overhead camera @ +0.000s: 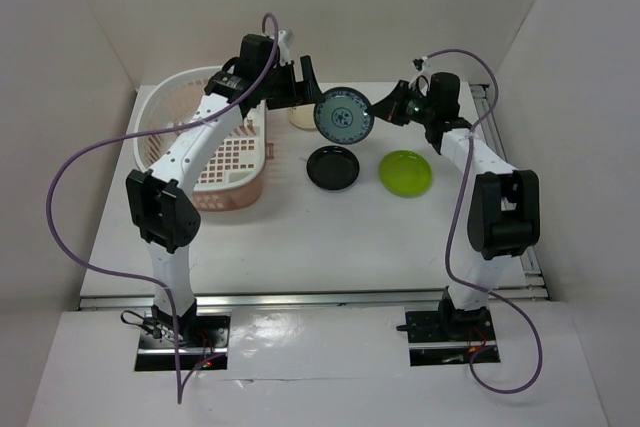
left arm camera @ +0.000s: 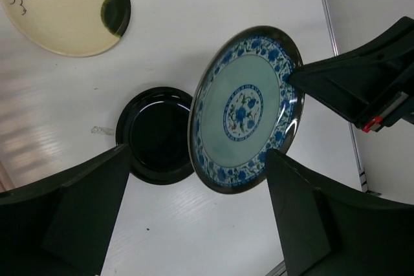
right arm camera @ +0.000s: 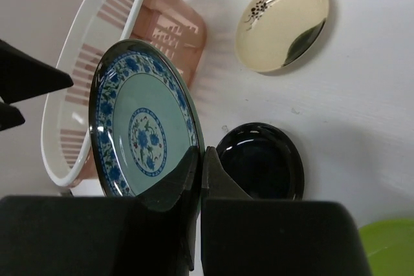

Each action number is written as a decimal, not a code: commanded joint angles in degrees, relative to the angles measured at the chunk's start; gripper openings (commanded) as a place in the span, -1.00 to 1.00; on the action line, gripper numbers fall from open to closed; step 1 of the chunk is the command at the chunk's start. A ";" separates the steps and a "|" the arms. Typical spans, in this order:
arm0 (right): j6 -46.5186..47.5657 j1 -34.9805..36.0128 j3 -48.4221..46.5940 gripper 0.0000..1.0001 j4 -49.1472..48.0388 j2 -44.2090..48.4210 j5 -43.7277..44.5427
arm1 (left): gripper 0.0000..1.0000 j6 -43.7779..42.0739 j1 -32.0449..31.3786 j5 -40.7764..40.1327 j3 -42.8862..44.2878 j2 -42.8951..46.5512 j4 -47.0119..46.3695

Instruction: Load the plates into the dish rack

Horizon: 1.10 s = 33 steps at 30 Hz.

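Note:
My right gripper (overhead camera: 378,107) (right arm camera: 202,154) is shut on the rim of the blue-patterned plate (overhead camera: 342,117) (right arm camera: 139,121) and holds it on edge above the table. My left gripper (overhead camera: 306,85) (left arm camera: 198,154) is open, its fingers (left arm camera: 71,211) either side of the plate's left edge, not touching it. The glossy black plate (overhead camera: 333,168) (left arm camera: 155,135) (right arm camera: 262,159), the lime green plate (overhead camera: 405,172) (right arm camera: 388,250) and the cream plate with a dark mark (overhead camera: 300,119) (left arm camera: 65,4) (right arm camera: 281,24) lie flat on the table. The dish rack (overhead camera: 160,112) (right arm camera: 84,30) stands at the left and holds no plates.
White walls close in the table at the back and both sides. A metal rail (overhead camera: 520,257) runs along the right edge. Purple cables (overhead camera: 70,207) loop off both arms.

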<state>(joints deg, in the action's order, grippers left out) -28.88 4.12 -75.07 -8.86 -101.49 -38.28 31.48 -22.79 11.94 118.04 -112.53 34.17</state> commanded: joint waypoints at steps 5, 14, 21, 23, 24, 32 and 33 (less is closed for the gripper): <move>1.55 0.54 -1.48 -1.00 -0.54 5.43 -4.17 | 0.85 -1.42 0.46 2.47 -1.49 -0.23 -3.68; -2.93 1.77 -2.62 -1.00 -5.28 3.68 -7.24 | 0.63 -1.43 0.46 7.55 -3.25 -0.76 -5.26; -2.93 3.53 -4.56 -1.00 -5.29 2.62 -7.24 | -0.56 -0.72 0.46 13.81 -2.11 -1.99 -6.84; -2.93 3.53 -4.56 -1.00 -5.29 2.62 -6.72 | -0.84 -0.20 0.98 13.81 -1.50 -1.99 -6.23; -2.93 3.53 -5.08 -1.00 -5.29 2.62 -5.85 | -0.97 -0.20 0.99 13.81 -1.50 -1.99 -6.22; -1.88 3.53 -6.14 1.00 -2.21 2.09 1.44 | -1.00 -0.20 5.02 1.45 0.61 2.75 -2.45; -1.88 2.92 -6.14 1.00 -1.52 1.57 2.33 | -1.00 -0.20 5.64 -0.59 1.14 4.41 -1.84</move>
<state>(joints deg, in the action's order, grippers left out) -31.22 7.25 -78.04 -9.58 -99.92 -40.40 32.42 -20.08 19.53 115.63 -113.65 31.70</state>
